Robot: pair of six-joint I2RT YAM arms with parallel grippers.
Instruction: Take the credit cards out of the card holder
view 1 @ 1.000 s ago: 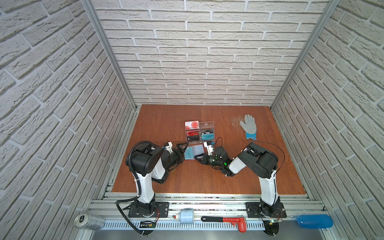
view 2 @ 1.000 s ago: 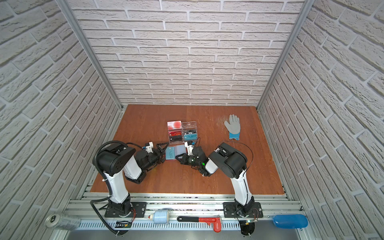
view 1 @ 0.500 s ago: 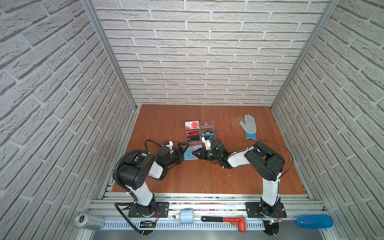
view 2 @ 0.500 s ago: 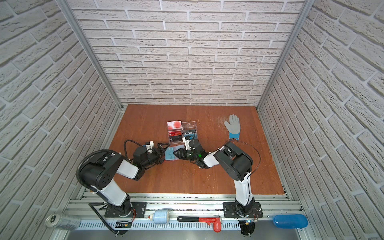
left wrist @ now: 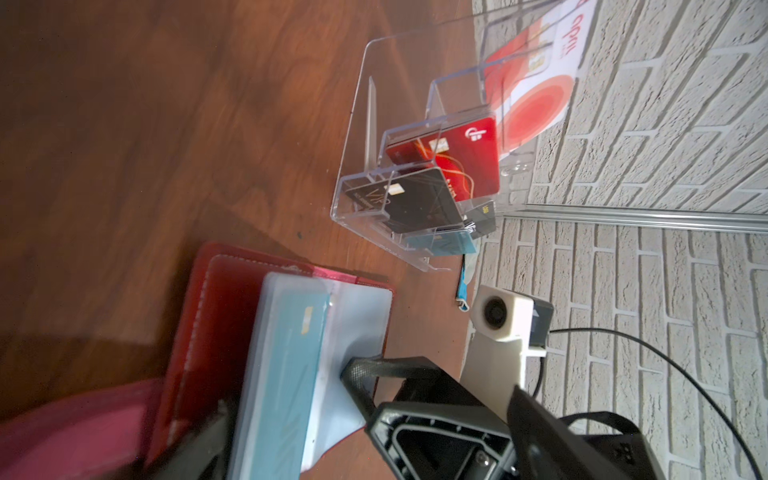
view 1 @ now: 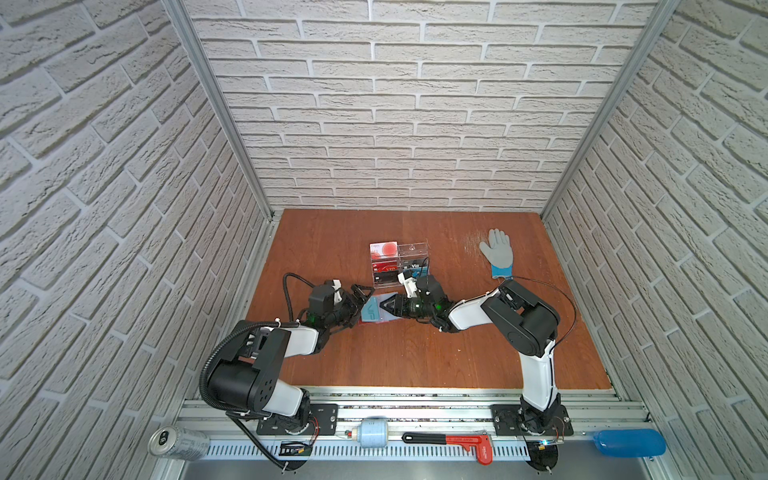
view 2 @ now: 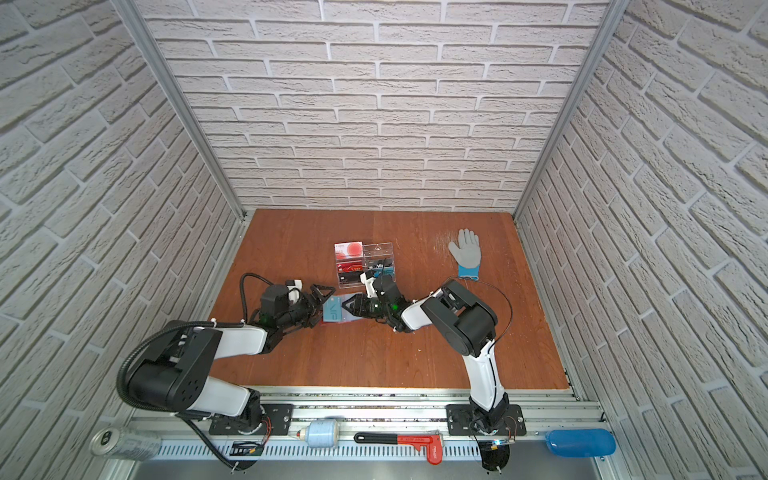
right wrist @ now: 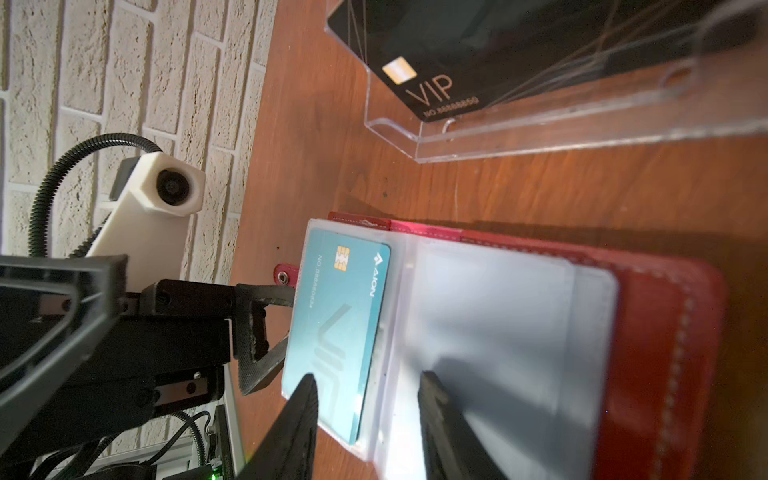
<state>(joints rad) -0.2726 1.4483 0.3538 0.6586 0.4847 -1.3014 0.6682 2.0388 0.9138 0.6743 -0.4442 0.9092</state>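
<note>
Table (view 1: 415, 353): the holder lay open on it, between your two grippers and just in front of the stand.
Stand (view 1: 413, 253): clear acrylic, carrying red and black VIP cards. It was not yours to empty, and it stood near enough that a wide sweep could have knocked it.
Left gripper (view 1: 360, 305): its jaws were spread wide and held nothing. The fingertips sat just beside the card's outer long edge.
Right gripper (right wrist: 368, 378): its jaws stood partly apart and empty. The tips were down at the sleeves, one on each side of the card's inner edge.
Holder (right wrist: 673, 353): red and leather-like, and by my judgement light and floppy. It would likely have slid or lifted with the card unless you pinned it.
Sleeves (right wrist: 498, 324): pale, soft plastic that probably clung. A bare sleeve away from the card was the place to press the holder down.
Card (right wrist: 340, 316): teal with the chip showing, in the outermost sleeve. I judged it thin, stiff, slick and nearly weightless, so the flat faces offered little purchase. You were better off pinching across its thickness at an edge and drawing it out along the sleeve. I could not tell whether any edge stood clear of the sleeve.
Tab (right wrist: 286, 276): unsnapped, lying free just beside a left fingertip — it was something to snag on.
</note>
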